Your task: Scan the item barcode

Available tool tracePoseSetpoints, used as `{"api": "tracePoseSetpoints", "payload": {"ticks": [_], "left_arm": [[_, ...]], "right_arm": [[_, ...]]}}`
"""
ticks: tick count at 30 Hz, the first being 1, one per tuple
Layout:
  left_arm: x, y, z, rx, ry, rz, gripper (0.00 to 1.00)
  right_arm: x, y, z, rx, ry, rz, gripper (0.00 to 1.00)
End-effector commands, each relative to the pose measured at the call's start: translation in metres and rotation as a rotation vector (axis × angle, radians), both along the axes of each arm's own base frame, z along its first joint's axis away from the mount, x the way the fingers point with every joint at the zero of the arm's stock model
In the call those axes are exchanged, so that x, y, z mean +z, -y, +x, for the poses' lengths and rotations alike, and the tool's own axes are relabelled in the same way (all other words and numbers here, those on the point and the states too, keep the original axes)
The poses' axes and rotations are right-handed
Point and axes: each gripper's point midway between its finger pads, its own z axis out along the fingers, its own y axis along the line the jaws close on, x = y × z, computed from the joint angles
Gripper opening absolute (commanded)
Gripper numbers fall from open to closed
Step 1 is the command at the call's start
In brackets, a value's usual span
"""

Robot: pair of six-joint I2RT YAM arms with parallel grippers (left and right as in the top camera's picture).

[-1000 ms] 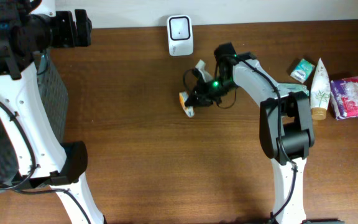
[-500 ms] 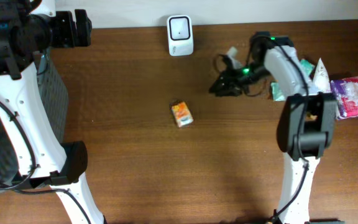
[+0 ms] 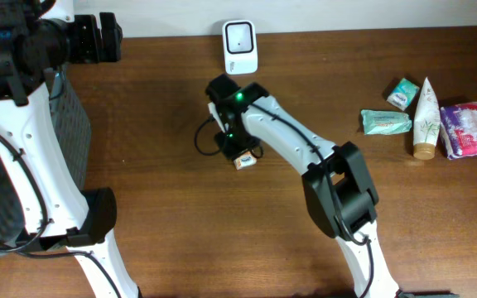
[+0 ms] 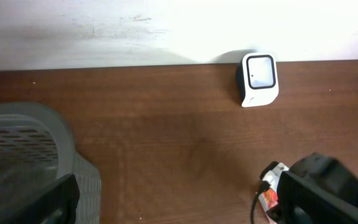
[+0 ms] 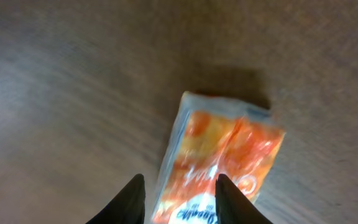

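Note:
An orange snack packet (image 3: 243, 161) lies flat on the brown table, about a hand's width in front of the white barcode scanner (image 3: 240, 47) at the back edge. My right gripper (image 3: 232, 146) hangs right over the packet's left end. In the right wrist view its two dark fingertips stand apart, and the blurred orange packet (image 5: 219, 158) shows between and beneath my right gripper (image 5: 182, 200), not pinched. My left gripper (image 3: 108, 37) stays far back on the left, open and empty. The left wrist view also shows the scanner (image 4: 258, 79) and the packet (image 4: 268, 200).
A grey mesh basket (image 3: 66, 124) stands at the left under my left arm. At the right lie a pale green packet (image 3: 386, 122), a small green box (image 3: 402, 93), a cream tube (image 3: 426, 116) and a pink packet (image 3: 470, 128). A white wall bounds the back.
The right arm swung away to the right, leaving the packet on the table, then came back over it. Its jaws went from shut to apart. The left arm has not moved.

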Motion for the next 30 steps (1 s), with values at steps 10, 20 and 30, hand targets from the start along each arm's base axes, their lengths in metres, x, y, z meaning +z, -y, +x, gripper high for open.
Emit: {"api": "tracePoseSetpoints", "payload": {"ticks": [10, 20, 30], "left_arm": [[0.002, 0.001, -0.001, -0.002, 0.003, -0.009, 0.99], [0.002, 0.001, -0.001, -0.003, 0.003, -0.009, 0.99], [0.002, 0.001, -0.001, -0.002, 0.003, -0.009, 0.99]], "right_arm": [[-0.031, 0.002, -0.01, -0.034, 0.038, -0.059, 0.04], [0.051, 0.008, 0.022, -0.19, -0.371, 0.816, 0.04], [-0.03, 0.115, 0.021, -0.505, -0.4, 0.715, 0.26]]}}
